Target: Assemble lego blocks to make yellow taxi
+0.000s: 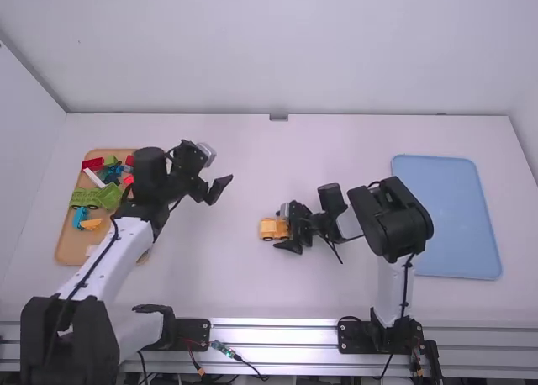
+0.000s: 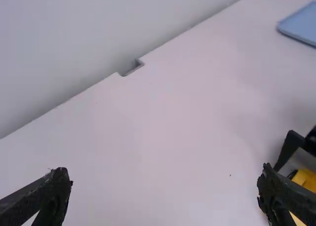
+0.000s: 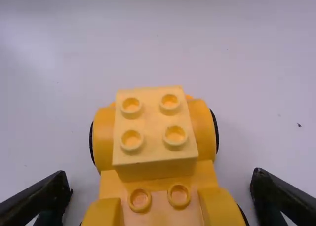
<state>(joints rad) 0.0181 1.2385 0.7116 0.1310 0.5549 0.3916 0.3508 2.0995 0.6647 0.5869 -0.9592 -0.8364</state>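
Where studs point(image 3: 175, 135) show, yellow blocks point(image 3: 155, 170) sit stacked.

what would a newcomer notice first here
Probably the yellow taxi, on the table between the right gripper's open fingers, with a paler four-stud block on top. Next, likely the tan tray of mixed bright blocks at the far left, and the blue tray at the right.

The wheeled toy point(image 3: 109, 137) is orange-yellow with black tyres, the block point(image 3: 150, 132) on it paler yellow.
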